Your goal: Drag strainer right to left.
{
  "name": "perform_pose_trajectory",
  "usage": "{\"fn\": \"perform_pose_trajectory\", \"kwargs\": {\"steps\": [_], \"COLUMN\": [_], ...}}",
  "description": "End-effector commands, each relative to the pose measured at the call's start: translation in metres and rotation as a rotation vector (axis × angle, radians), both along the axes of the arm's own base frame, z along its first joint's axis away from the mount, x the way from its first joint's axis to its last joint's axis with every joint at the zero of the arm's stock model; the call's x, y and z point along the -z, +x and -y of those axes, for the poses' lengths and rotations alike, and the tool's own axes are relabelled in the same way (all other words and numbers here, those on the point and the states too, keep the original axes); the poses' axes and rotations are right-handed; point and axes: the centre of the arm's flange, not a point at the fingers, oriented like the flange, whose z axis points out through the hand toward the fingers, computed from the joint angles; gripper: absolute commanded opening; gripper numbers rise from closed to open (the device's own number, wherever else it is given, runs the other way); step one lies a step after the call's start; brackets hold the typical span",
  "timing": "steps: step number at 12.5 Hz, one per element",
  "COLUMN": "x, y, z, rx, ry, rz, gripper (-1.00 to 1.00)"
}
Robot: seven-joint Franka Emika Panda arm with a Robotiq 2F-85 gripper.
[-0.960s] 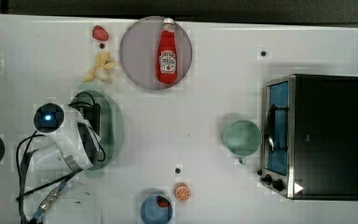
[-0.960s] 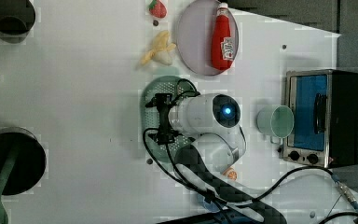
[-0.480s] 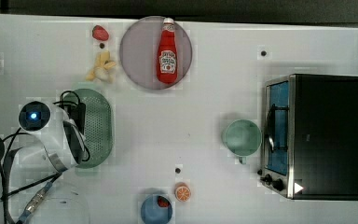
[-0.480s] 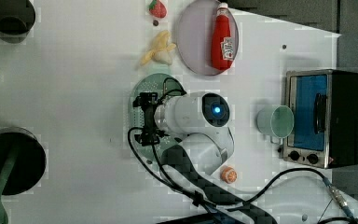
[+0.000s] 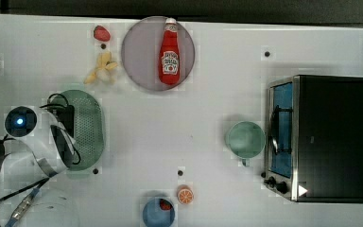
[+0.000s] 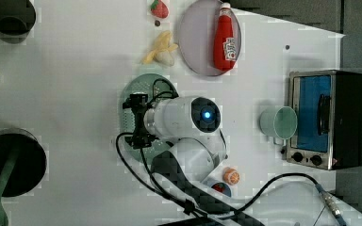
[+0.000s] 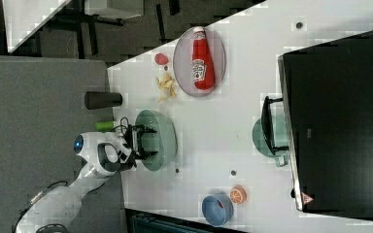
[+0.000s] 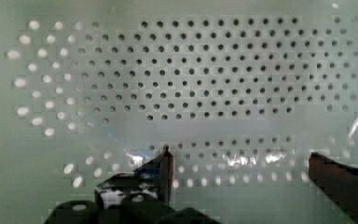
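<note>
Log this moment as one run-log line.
task: drag strainer | gripper: open, inside strainer basin | strainer: near top view's left, below banana | held: nothing

Arm (image 5: 38,142) hides strainer's (image 5: 89,127) left half in top view; tool contact w/ basin probably unreadable.

Open tabletop (image 5: 179,127) betw. strainer (image 5: 89,127) & mug (image 5: 245,139).

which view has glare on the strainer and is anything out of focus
Wrist view: bright glare streaks lie across the strainer basin near the open gripper, and the dark fingers look soft. Top view: the strainer is evenly lit, with a faint shadow by the mug.
</note>
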Motion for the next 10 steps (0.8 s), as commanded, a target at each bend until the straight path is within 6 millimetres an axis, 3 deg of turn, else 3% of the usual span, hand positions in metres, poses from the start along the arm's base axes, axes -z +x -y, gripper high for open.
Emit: {"fn": "perform_pose_trajectory", "kwargs": {"steps": [1,5,8,10], "x": [-0.009,-0.022,-0.074,-0.123], "y": [-0.003,0.0,0.012,0.028], "z": [-0.029,-0.034,-0.016,0.016], "rx": [0.096,0.031,-0.197,-0.337], "ry": [0.021,0.028,0.008,-0.009], "rz": [0.004,0.032,0.058,0.07], "gripper": [1.0,1.0,1.0,1.0]}}
